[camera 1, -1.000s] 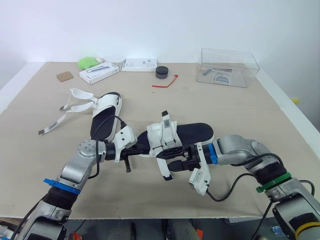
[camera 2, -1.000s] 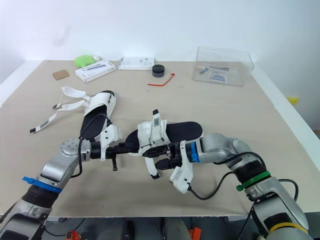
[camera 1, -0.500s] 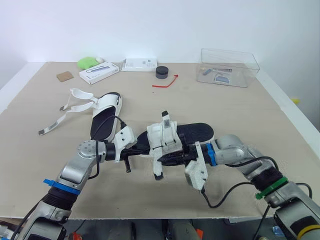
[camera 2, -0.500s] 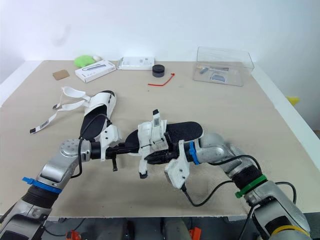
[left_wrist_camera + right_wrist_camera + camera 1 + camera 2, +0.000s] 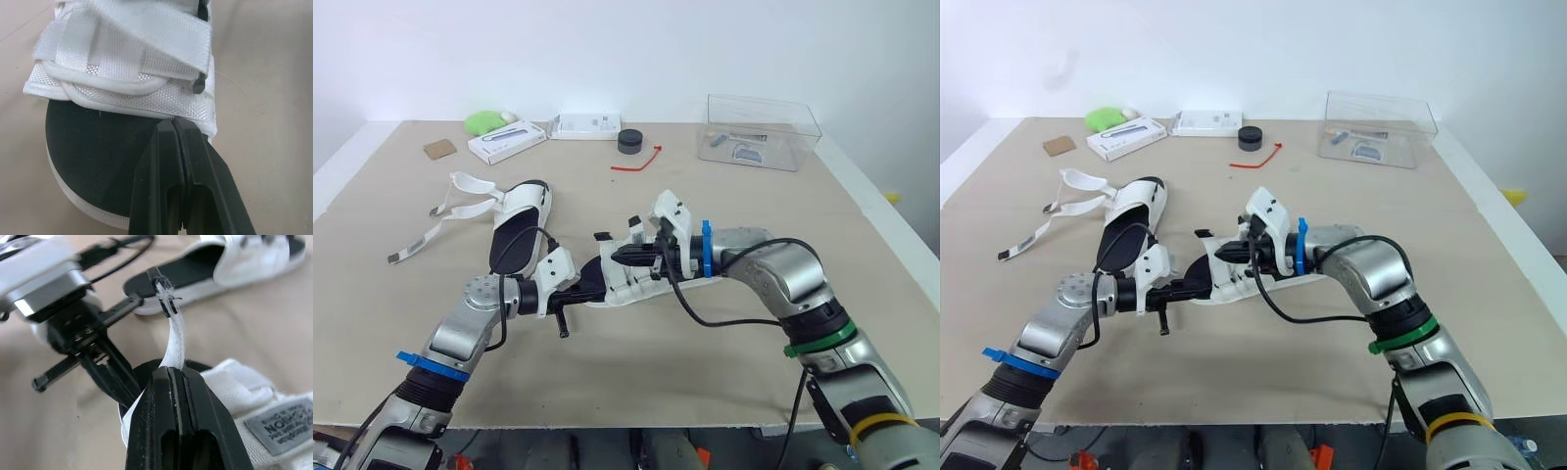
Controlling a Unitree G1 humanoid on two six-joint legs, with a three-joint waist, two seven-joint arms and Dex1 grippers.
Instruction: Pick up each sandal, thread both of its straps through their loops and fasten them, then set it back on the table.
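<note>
Labels first: in the right wrist view a grey woven tag (image 5: pixel 276 418) sewn on the white webbing reads "NOI", and I can't make out the rest. The two white cartons (image 5: pixel 506 140) at the top left of the head view carry print too small for me to read.

The sandal (image 5: pixel 631 286) is in the middle of the head view, between my two arms, and I can't tell whether its sole rests on the beige table (image 5: pixel 783 215). It has a matte black footbed, rounded at the end, a white sole rim, and a coarse-weave white nylon upper of overlapping bands.

My left gripper (image 5: pixel 174 123) is pinched fully together, tips at the seam where webbing meets footbed, resting on the sandal's end. My right gripper (image 5: pixel 173 372) is clamped flat on a thin white strap (image 5: pixel 176 335), which rises out of the fingertips and ends in a frayed black tip.

The second sandal (image 5: pixel 517 235) lies left of centre, same black-and-white build, its long straps (image 5: pixel 460 186) loose and splayed on the table toward the left edge. A clear plastic box (image 5: pixel 764 132) stands at the upper right
</note>
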